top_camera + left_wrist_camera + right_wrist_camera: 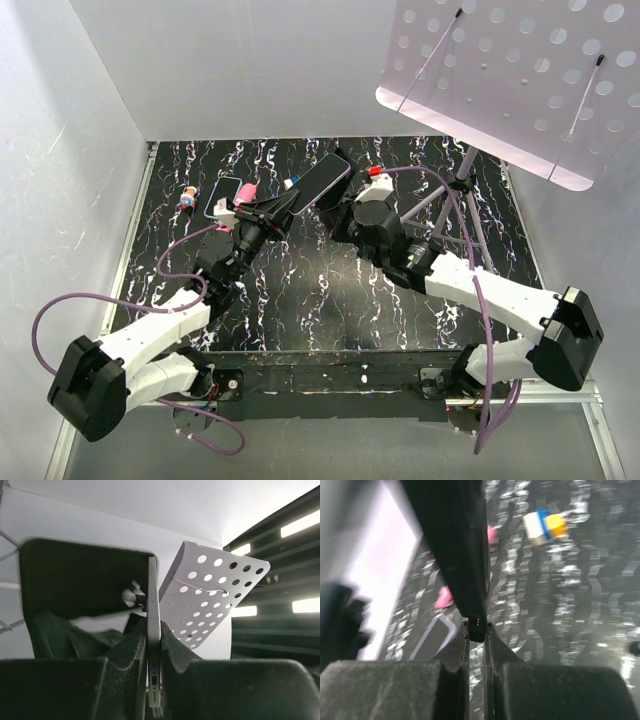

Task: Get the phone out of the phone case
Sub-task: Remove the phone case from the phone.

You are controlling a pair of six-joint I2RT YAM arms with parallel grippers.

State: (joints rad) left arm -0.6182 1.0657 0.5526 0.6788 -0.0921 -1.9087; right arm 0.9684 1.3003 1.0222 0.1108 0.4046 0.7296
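In the top view the phone in its black phone case (322, 178) is a dark slab held tilted above the table between both arms. My left gripper (154, 645) is shut on the phone (153, 605), whose silver edge stands upright between the pads. The phone case (75, 580) bulges away from the phone on its left side. My right gripper (477, 630) is shut on the bottom edge of the phone case (462, 545). From above, the left gripper (283, 206) grips the slab's left end and the right gripper (340, 207) its lower right side.
A second phone (222, 197) lies flat at the back left with a pink object (245, 190) beside it and a small toy (187, 198) farther left. A perforated white board (510, 80) on a tripod (455, 200) overhangs the back right. White walls enclose the table.
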